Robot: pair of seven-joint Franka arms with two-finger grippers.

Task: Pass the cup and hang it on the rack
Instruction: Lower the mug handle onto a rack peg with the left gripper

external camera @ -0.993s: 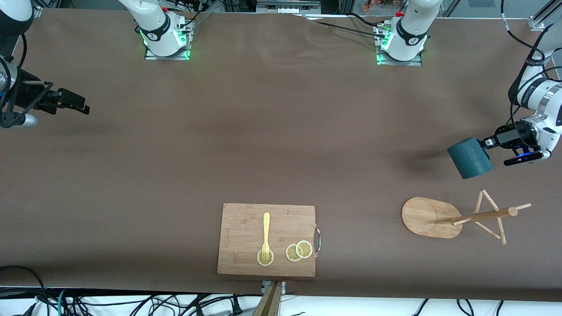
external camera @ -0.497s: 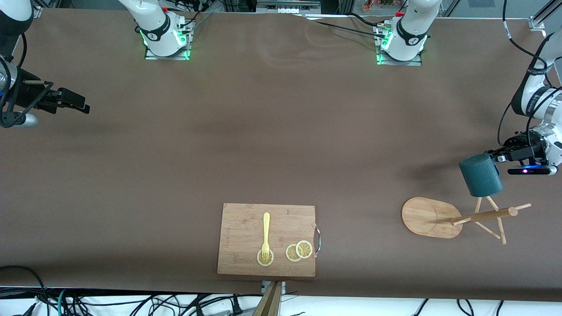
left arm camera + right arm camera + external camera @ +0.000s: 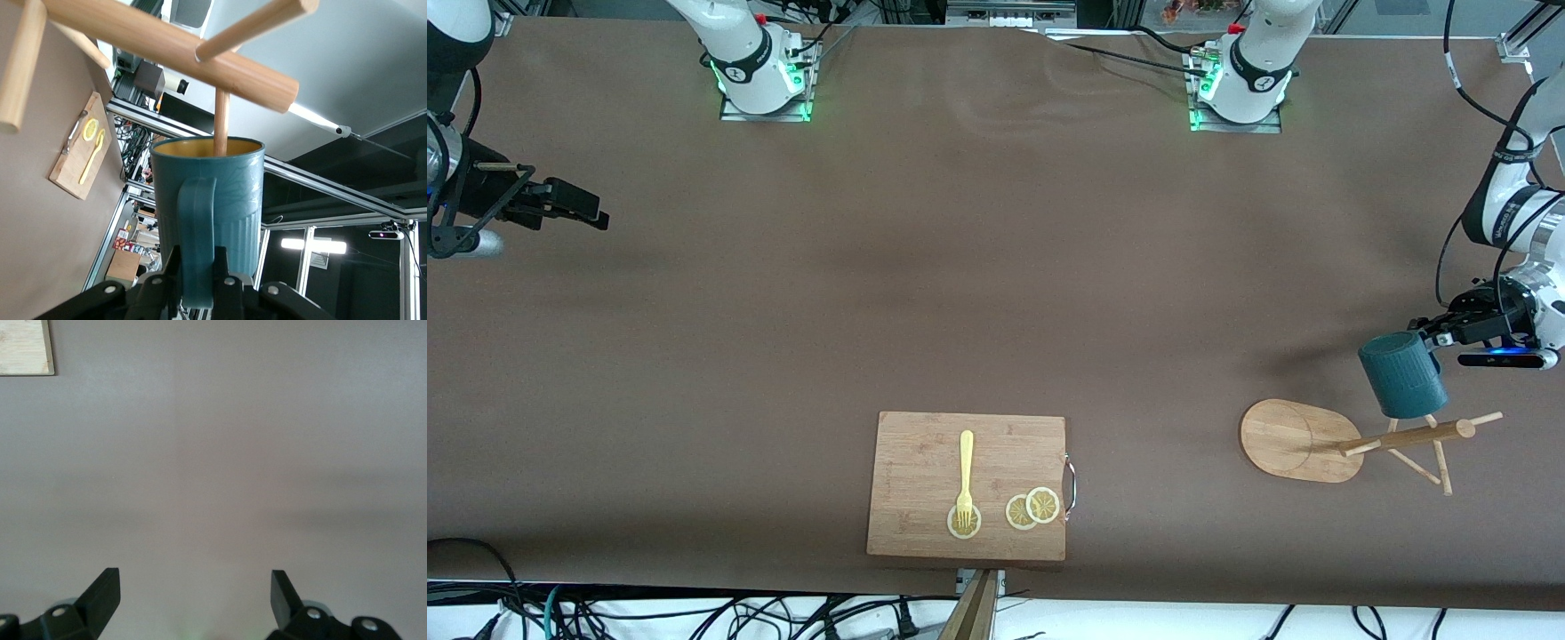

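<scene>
Cup (image 3: 212, 200) clamped by handle in left gripper (image 3: 198, 288), mouth just ahead of jaws, one rack (image 3: 1352, 440) peg entering rim. Advise: peg must go into mouth, not handle loop; seat cup before release. Right gripper (image 3: 195, 595) waits, jaws apart, nothing between.

The rack (image 3: 1352, 440) stands near the table's (image 3: 996, 293) front edge at the left arm's end, its pegs crowding the cup (image 3: 1402, 375) held over it; one peg enters the cup's mouth; a cutting board (image 3: 925, 484) with fork (image 3: 966, 476) and lemon slices (image 3: 1032, 508) occupies the front edge's middle; elsewhere bare cloth.
</scene>
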